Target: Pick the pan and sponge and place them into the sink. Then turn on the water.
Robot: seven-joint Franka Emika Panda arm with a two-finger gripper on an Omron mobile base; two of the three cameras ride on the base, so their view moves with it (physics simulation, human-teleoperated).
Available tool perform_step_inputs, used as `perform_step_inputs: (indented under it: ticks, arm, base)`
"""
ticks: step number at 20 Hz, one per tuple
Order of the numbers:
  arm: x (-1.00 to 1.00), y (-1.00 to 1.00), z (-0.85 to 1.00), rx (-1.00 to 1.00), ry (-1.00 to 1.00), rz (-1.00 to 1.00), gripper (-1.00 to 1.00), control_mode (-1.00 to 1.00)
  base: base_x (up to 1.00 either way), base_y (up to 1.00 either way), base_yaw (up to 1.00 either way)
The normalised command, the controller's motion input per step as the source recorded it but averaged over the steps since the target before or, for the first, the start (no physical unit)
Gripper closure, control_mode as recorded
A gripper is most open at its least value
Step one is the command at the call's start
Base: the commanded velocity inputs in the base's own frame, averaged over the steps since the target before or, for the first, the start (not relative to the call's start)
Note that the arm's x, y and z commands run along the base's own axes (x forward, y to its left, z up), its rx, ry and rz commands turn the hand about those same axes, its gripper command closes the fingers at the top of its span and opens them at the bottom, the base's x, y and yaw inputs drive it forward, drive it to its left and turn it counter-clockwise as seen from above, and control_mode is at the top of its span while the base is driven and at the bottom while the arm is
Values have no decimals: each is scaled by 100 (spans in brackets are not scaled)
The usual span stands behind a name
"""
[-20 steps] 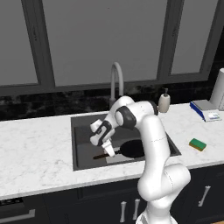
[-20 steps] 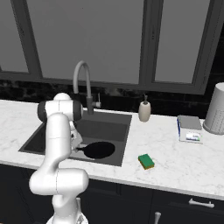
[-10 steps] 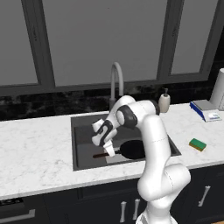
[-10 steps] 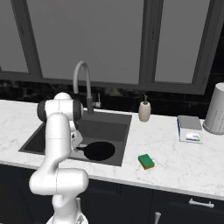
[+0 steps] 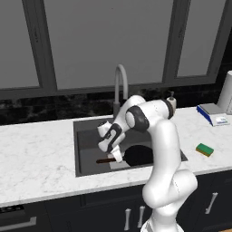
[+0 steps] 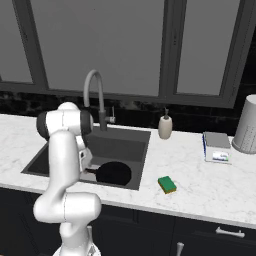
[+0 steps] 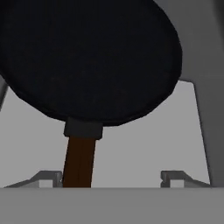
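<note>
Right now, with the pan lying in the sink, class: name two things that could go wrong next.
1. The open tool is low over the pan handle; lifting off carelessly could knock it.
2. The sponge lies on the counter near the front edge; a clumsy reach could nudge it off.

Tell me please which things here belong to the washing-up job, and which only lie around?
Belong to the job:
- pan, lying in the sink
- sponge, on the counter
- faucet

Only lying around:
- soap bottle
- blue-and-white box
- grey canister
</note>
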Motion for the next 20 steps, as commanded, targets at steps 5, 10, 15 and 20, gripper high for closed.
perform_step_inputs:
  ticks: [5,10,15,20]
  arm:
    - [-47,1,95,-1,-1,0,-100,-100]
    - [-48,20,100,0,0,11,-100,-100]
    - [-52,24,100,0,0,12,-100,-100]
    - [-47,3,100,0,0,13,-100,-100]
  base:
    - [0,0,0]
    - [0,0,0]
    - [0,0,0]
    - [0,0,0]
